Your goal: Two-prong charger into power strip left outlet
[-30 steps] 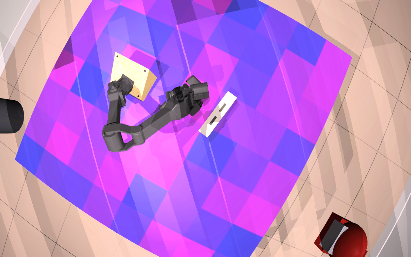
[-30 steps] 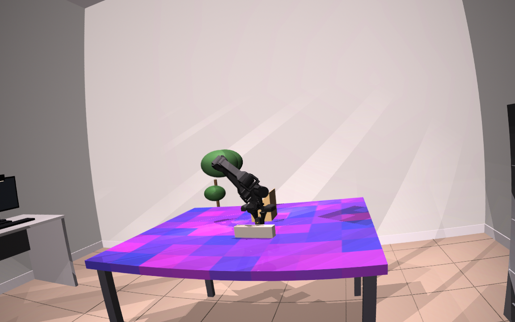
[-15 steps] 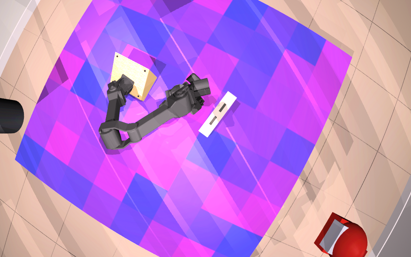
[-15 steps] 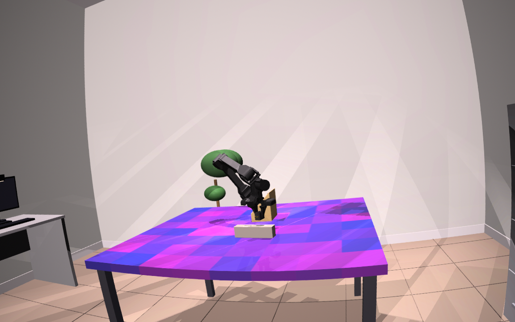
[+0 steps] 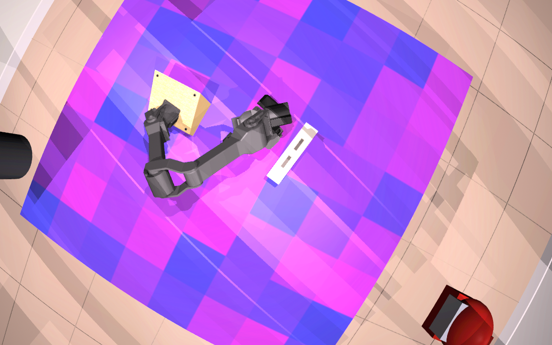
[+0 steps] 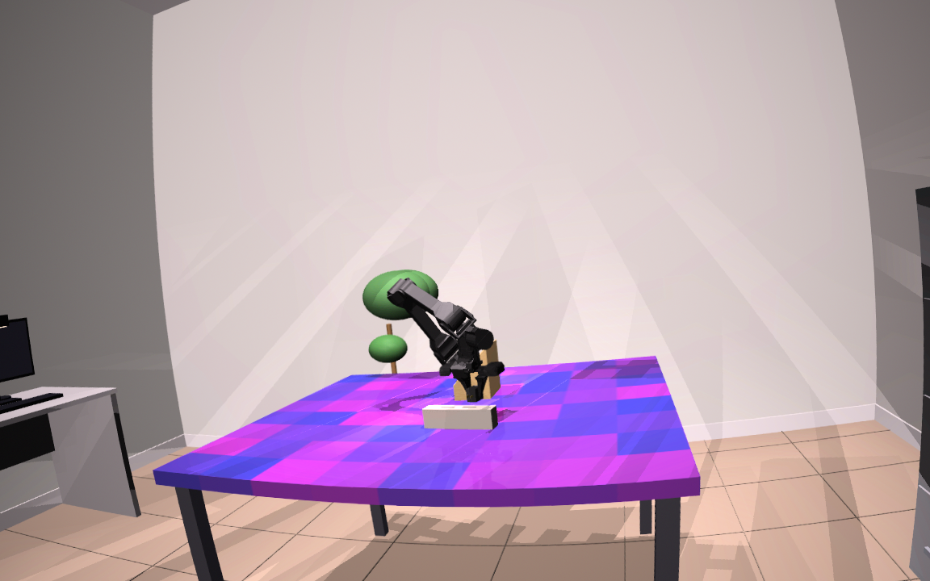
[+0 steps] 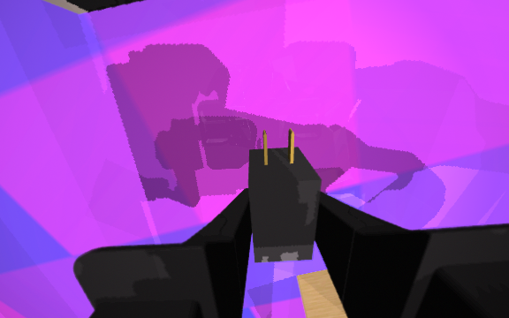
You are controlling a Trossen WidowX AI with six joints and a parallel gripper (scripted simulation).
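Note:
My gripper (image 6: 474,394) (image 7: 276,193) is shut on the black two-prong charger (image 7: 282,208), with a finger on each side of its body. In the wrist view, its two brass prongs point away from the fingers, toward the top of the picture. It appears to be held above the table; the exact height is unclear. The white power strip (image 5: 292,153) (image 6: 458,417) lies on the table with its two outlets facing up. The gripper is beside the strip, on the arm-base side, not over the outlets. The arm hides the charger in the top view.
A pale wooden block (image 5: 177,92) (image 6: 493,365) (image 7: 321,293) stands by the arm's base, behind the gripper in the exterior view. The checkered table (image 5: 312,266) (image 6: 410,473) carries patchy shadows. A plant (image 6: 387,348), a desk and a cabinet stand away from the table.

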